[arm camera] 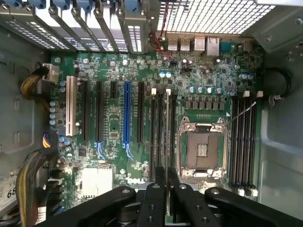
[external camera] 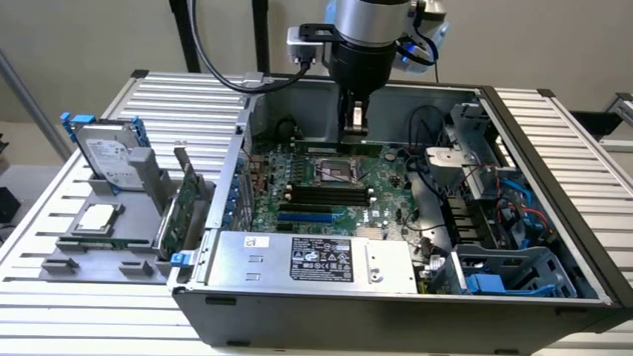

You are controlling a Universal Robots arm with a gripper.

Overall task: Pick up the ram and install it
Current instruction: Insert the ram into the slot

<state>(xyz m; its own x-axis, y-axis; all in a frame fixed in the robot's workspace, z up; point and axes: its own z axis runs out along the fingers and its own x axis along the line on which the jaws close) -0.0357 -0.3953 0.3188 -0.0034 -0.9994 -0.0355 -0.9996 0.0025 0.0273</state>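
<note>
**Item: ram held in gripper, over the memory slots**

Holder. Gripper [external camera: 354,124], reaching down into the open computer case [external camera: 396,315], above the motherboard [external camera: 296,196].

Fingers. In the wrist view the two black fingers [arm camera: 155,189] stand close together, clamped on a thin stick between them.

Task piece. Ram [arm camera: 167,127], seen edge-on as a pale narrow line running out from between the fingers. It lies along the bank of black memory slots [arm camera: 158,137] just beside the CPU socket [arm camera: 201,151]. It hangs above the slots, not touching them.

Nearby. A second bank of slots [arm camera: 244,142] sits on the socket's far side, with a thin pale wire [arm camera: 241,112] across it. Outside the case, on the exterior view's left, are a hard drive in a blue frame [external camera: 104,152] and a large green expansion card [external camera: 185,200].

Risks, as judged:
- Stick slightly off the slot's line: its edge would land on a slot wall and the board could flex or jam.
- Notch facing the wrong way: it would not seat. Its orientation cannot be checked here.
- White end latches [arm camera: 153,91] not swung out: they would block entry.
- Grip on a short stretch of a long stick: it may tilt, so one end seats first.
- Open socket close alongside: a sideways slip could strike its contacts.
</note>
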